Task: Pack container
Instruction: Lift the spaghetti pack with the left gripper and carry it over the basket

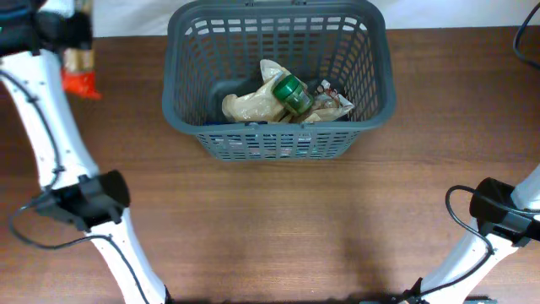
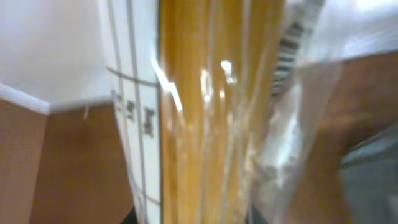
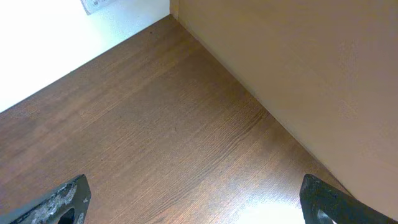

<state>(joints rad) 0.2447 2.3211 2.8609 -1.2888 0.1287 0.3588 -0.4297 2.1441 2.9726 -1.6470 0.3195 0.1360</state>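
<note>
The wooden table (image 1: 270, 228) fills the overhead view, and the container (image 1: 278, 143) stands at twelve o'clock on it, upright with its mouth open. Its middle already holds a beige bag (image 1: 253, 100), a green-capped jar (image 1: 291, 91) on top of that bag, and a crinkled wrapper (image 1: 333, 105) at the jar's three o'clock. The base toward nine o'clock shows bare.

At ten o'clock, well apart from the container, the left gripper (image 1: 74, 42) is clamped on a pasta packet (image 1: 80, 72). The left wrist view shows it as long yellow strands in clear film with a white label (image 2: 140, 124).

The step in hand looks like carrying this packet across to the container. To do it well:
- Lift the packet high enough that its hanging end passes over the nine o'clock rim.
- Aim for the bare side, not the jar.
- Turn the packet so its length runs along the container, since it is long and brittle.
- Lower it close to the base before the jaws part.

The right gripper (image 3: 194, 211) has its fingers spread wide over bare table at four o'clock, holding nothing, and is best kept out of the way.
</note>
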